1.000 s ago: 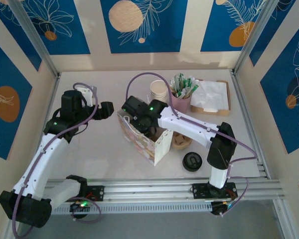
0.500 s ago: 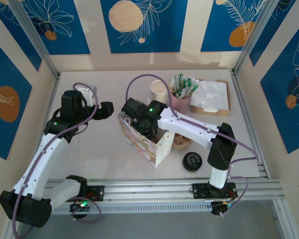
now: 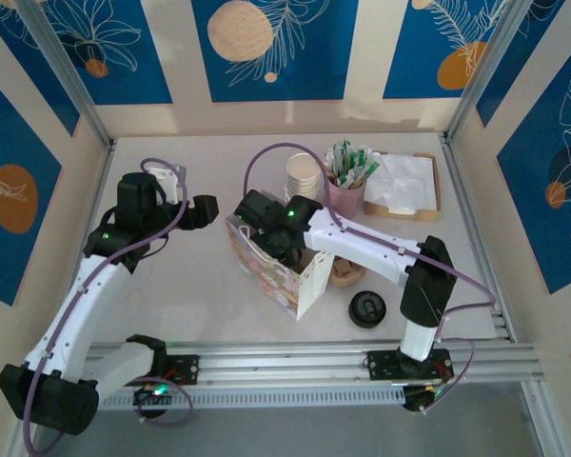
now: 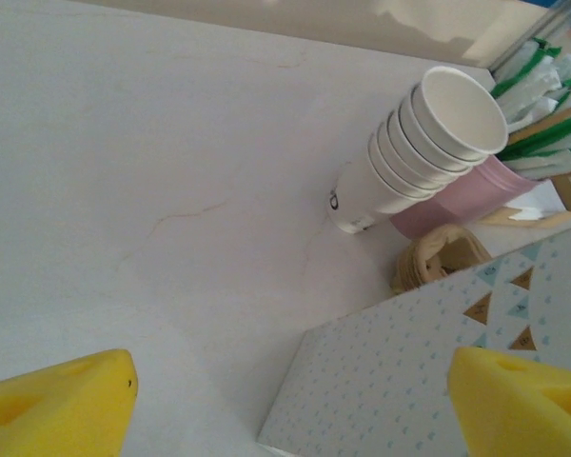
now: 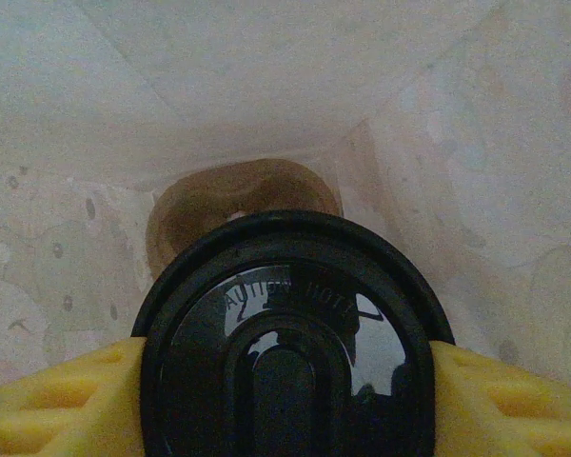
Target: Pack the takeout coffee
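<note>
Right wrist view looks straight down into the paper bag point(image 5: 219, 86). The lidded coffee point(image 5: 284, 324) sits between the 2 yellow pads point(image 5: 57, 400) of the right gripper point(image 5: 285, 390), which press on opposite sides of the black lid's rim. The jaws stand partly apart, just as wide as the lid, and are clamped on it; the cup body underneath is hidden. Gripping at the top makes sense to me: it keeps the drink upright and lets the fingers fit between the bag walls. Under the lid, on the bag floor, lies a brown cardboard piece point(image 5: 209, 205); I cannot tell whether it is a holder or a sleeve, but I judge the coffee is meant to land on it.

In the top external view the right arm reaches in from the bag's right, its wrist down in the bag's mouth. The left gripper point(image 3: 207, 209) hangs just left of the bag, jaws wide and holding nothing; I read it as standing by to steady the bag. Beyond the bag stand a stack of paper cups point(image 3: 303, 173) and a pink cup of stirrers point(image 3: 344, 190). 1 spare lid point(image 3: 367, 308) lies to the bag's near right. My next move would be to lower until the cup seats, then release.
</note>
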You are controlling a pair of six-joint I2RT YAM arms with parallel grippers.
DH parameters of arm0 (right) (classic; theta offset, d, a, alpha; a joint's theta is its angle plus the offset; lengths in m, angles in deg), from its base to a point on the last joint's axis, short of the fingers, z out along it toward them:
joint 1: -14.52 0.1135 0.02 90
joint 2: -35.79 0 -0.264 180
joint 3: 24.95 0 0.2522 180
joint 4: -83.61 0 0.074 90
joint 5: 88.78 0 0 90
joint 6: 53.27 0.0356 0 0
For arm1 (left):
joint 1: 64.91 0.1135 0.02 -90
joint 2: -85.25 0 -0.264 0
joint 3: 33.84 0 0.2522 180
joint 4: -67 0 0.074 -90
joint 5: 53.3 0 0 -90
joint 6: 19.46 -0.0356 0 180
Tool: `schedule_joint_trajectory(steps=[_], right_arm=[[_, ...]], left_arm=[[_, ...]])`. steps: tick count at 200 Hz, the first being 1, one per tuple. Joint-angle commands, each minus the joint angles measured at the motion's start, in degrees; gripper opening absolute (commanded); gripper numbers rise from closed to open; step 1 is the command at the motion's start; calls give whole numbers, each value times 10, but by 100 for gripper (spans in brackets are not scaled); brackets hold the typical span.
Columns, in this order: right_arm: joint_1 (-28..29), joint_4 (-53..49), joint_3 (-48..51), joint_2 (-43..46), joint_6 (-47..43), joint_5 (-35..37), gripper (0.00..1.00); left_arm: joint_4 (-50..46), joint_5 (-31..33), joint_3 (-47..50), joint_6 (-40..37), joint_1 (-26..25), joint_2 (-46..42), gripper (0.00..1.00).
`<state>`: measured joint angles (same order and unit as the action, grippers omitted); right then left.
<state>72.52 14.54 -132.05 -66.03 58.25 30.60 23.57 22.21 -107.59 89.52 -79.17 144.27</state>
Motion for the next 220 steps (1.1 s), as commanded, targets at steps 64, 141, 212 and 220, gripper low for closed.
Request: schedule_joint_trajectory(steps=[64, 141, 212, 220], right_arm=[[-4, -22, 13, 0, 6, -26, 46], [-3, -20, 13, 9, 4, -34, 46], [7, -43, -22, 21, -2, -27, 46], [9, -46, -27, 23, -4, -23, 46]], left_arm=[[-84, -205, -85, -54, -32, 35, 60], [-123, -117, -115, -94, -62, 100, 54], [-107, -93, -102, -85, -63, 99, 46], [-106, -92, -102, -84, -63, 98, 46]])
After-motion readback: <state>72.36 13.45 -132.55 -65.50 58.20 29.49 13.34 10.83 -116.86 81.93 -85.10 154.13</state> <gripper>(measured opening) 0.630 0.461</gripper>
